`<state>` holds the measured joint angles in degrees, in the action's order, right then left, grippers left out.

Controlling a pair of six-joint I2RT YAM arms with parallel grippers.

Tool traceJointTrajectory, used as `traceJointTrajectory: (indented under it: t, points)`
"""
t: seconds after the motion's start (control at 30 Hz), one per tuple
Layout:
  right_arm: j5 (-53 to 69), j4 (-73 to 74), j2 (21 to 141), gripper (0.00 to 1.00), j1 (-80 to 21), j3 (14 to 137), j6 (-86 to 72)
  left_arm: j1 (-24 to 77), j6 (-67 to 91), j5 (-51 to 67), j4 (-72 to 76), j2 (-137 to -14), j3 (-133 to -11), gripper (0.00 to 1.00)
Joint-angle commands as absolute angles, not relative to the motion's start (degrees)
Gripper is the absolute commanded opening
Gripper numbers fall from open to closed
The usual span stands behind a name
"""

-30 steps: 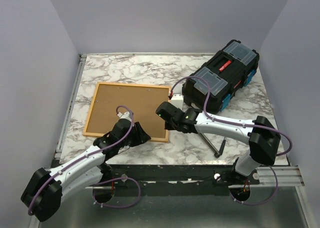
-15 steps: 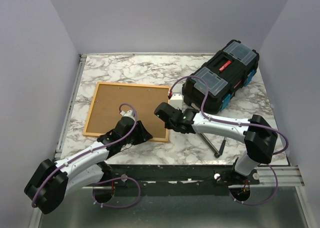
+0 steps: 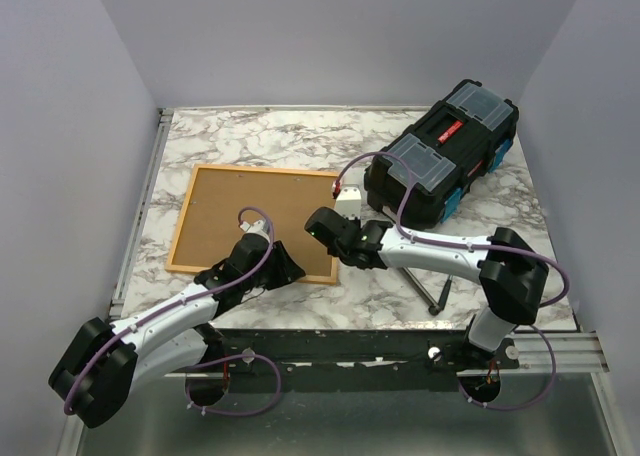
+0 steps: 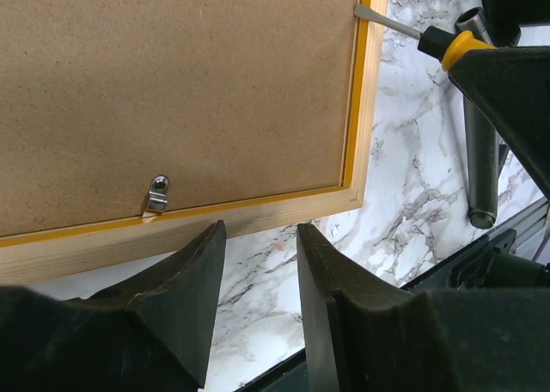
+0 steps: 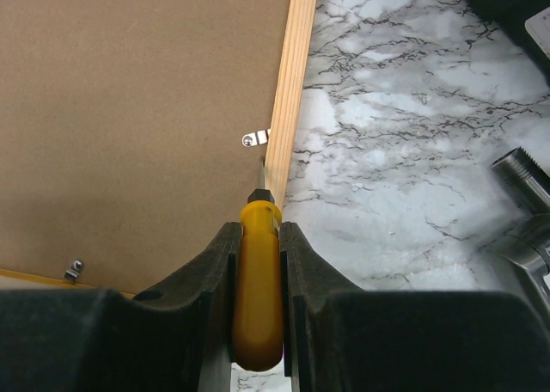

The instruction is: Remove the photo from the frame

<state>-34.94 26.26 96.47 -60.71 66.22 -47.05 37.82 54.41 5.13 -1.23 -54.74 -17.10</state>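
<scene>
Where the right gripper (image 5: 258, 233) clamps: on the yellow handle of a screwdriver (image 5: 257, 323), one finger pressed tight against each side.
Screwdriver tip: at the inner edge of the frame (image 5: 285, 82), on its right side, just beside a metal clip (image 5: 255, 138); whether it touches the clip cannot be told.
Left gripper (image 4: 258, 237): jaws apart with nothing between them, over the marble just off the frame's near edge, close to a second clip (image 4: 156, 194).
Frame: lying face down on the table (image 3: 260, 136), pale wood back upward, orange showing along its inner lip.
Photo (image 5: 129, 108): seated inside the frame, brown back upward, picture side hidden.
Toolbox (image 3: 445, 161): black, at the table's far right, apart from the frame.
</scene>
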Motion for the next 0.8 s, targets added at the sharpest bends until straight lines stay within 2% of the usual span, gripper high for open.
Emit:
traceJointTrajectory:
  t: [0.0,0.77]
  points:
    - [-38.7,24.5,98.2,0.01,-60.9,66.4,-45.6,37.5,54.4,3.8,-1.5,-54.6,-15.8,0.40]
    - [-37.8,15.5,99.6,0.01,-60.3,64.8,-40.1,37.5,54.4,4.0,-2.0,-54.2,-15.2,0.37]
